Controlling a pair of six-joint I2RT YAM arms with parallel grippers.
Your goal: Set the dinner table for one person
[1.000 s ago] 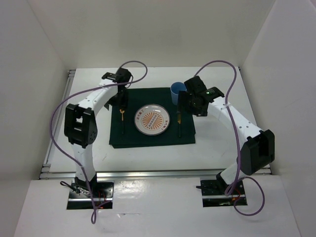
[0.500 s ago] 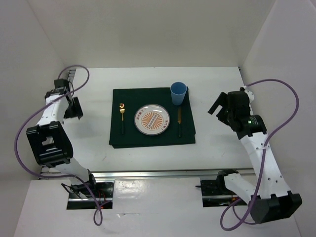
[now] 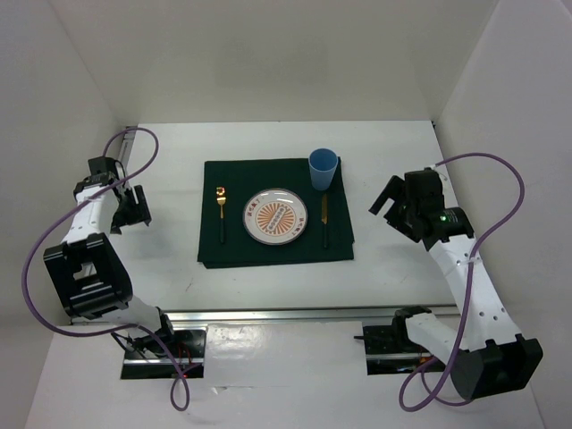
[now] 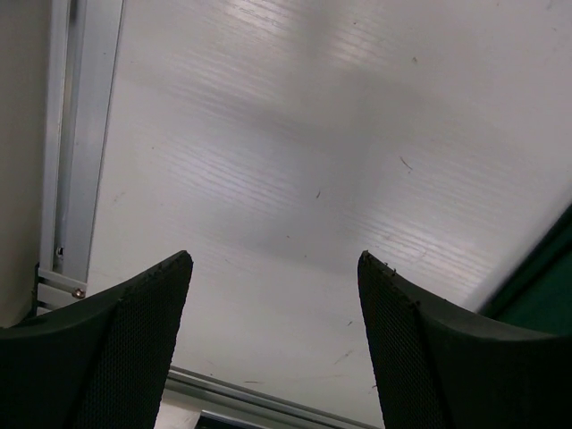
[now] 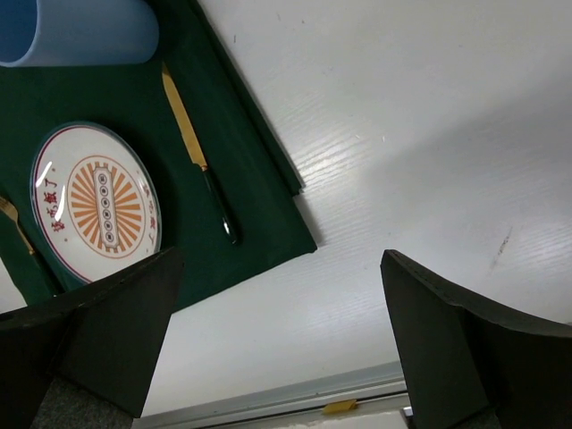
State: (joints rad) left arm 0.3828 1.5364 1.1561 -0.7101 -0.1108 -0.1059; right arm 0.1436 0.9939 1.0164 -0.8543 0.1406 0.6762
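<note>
The white dinner table (image 3: 398, 147) holds a dark green placemat (image 3: 275, 252). On the mat lie an orange-patterned plate (image 3: 276, 216), a gold fork with a black handle (image 3: 221, 214) to its left, a matching knife (image 3: 324, 219) to its right and a blue cup (image 3: 323, 169) at the back right. My left gripper (image 3: 134, 207) is open and empty over bare table near the left rail. My right gripper (image 3: 389, 201) is open and empty to the right of the mat. The right wrist view shows the cup (image 5: 80, 31), knife (image 5: 198, 156) and plate (image 5: 96, 201) beyond my open right gripper (image 5: 281, 259).
Silver rails run along the table's left edge (image 4: 76, 134) and near edge (image 3: 268, 315). White walls enclose the table on three sides. A corner of the placemat (image 4: 545, 286) shows at the right of the left wrist view, beside my left gripper (image 4: 274, 261).
Both arms have drawn away from the placemat, the left arm out to the left rail and the right arm out to the right. The fork and knife stay on the mat.
</note>
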